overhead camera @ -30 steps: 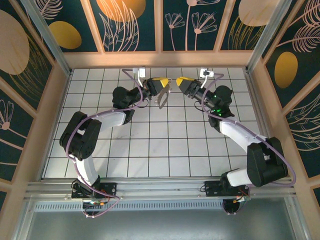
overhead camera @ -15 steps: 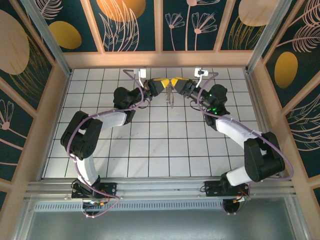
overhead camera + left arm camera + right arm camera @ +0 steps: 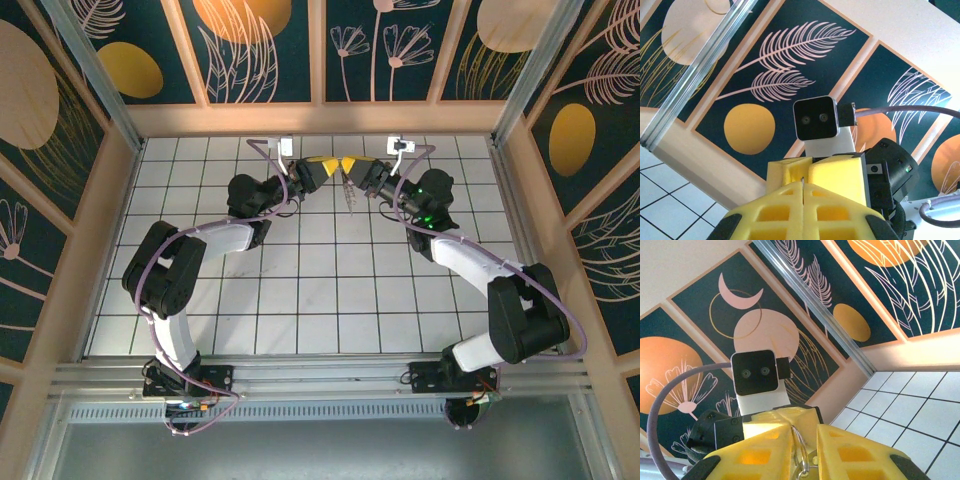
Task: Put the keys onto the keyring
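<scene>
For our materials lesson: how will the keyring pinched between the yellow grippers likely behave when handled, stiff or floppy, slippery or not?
The keyring looks like thin bare wire between the right gripper's open fingers, so it is probably light, stiff and a bit slippery. From above, its strip hangs straight down, so that part is likely floppy and apt to swing.

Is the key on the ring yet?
Not that I can see. Done: both grippers are up off the table, tips together. In hand: the left gripper pinches the ring, with a dangling strip below; the right gripper is still part open around the ring. Left: threading the key on.
</scene>
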